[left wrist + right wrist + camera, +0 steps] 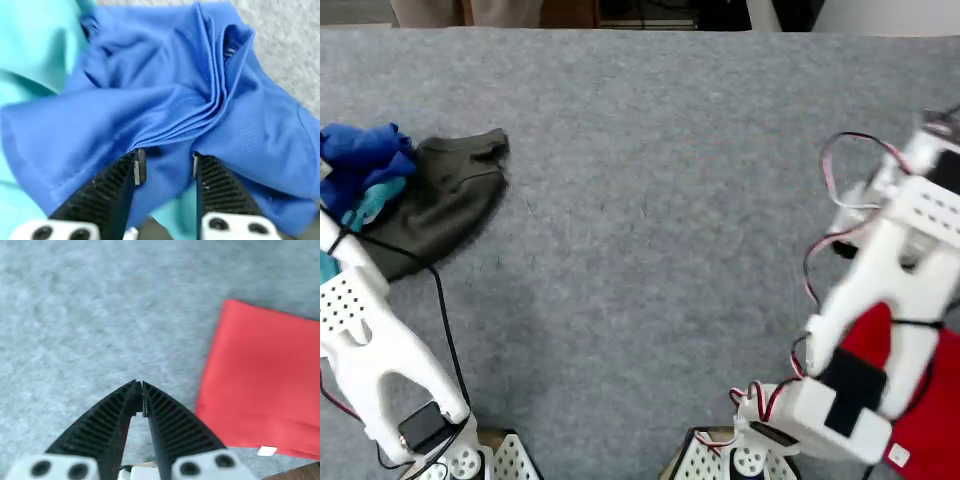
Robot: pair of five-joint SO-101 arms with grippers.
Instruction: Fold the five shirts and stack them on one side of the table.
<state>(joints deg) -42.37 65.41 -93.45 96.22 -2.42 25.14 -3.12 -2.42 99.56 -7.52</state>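
Note:
At the table's left edge lies a heap of crumpled shirts: a blue shirt on top, a teal shirt under it, and a dark olive shirt spread to the right. My left gripper hangs open right over the bunched folds of the blue shirt, with teal shirt beside it. A folded red shirt lies at the near right, partly under the right arm. My right gripper is shut and empty above bare cloth, beside the red shirt.
The table is covered in grey felt. Both arm bases and loose cables stand at the near edge. The table's wooden edge runs just past the red shirt.

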